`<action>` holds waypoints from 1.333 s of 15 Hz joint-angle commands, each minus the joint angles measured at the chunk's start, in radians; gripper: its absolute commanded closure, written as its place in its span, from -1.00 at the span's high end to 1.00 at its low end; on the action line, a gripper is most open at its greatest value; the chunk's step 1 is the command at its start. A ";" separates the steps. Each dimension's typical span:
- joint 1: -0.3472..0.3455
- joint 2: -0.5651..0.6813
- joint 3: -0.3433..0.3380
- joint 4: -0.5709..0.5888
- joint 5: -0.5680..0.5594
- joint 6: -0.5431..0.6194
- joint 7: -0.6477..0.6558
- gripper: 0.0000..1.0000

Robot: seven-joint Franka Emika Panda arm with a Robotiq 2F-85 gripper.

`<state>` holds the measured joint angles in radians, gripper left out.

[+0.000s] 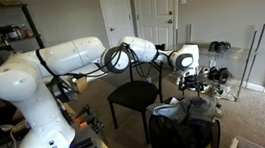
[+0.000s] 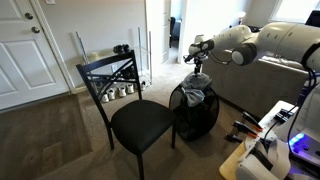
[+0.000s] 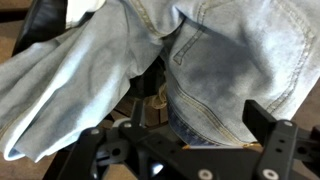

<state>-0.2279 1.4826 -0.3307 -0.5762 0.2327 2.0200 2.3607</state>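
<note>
Closest to the lens, the black claw (image 3: 180, 148), released, fingers spread wide and gripping nothing. Just beyond it, pale blue jeans (image 3: 210, 70) (crumpled, one back pocket showing), filling most of the wrist view. Heaped in the top of a black hamper (image 2: 197, 122), with folds spilling over its rim. Hanging just above the hamper's pile in both exterior views, pointing down. Right beside the hamper, a black chair (image 2: 140, 122) with a cross-braced back.
</note>
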 commanded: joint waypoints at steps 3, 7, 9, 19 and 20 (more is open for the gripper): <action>-0.027 0.003 0.055 -0.014 -0.136 0.160 0.276 1.00; -0.005 0.005 -0.039 -0.014 -0.089 0.156 0.253 1.00; 0.008 0.005 -0.142 -0.027 -0.034 0.156 0.249 1.00; 0.000 0.005 -0.130 -0.047 -0.028 0.186 0.248 1.00; -0.006 0.005 -0.113 -0.053 -0.028 0.192 0.248 1.00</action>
<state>-0.2195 1.4879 -0.4839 -0.6076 0.2048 2.1756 2.6094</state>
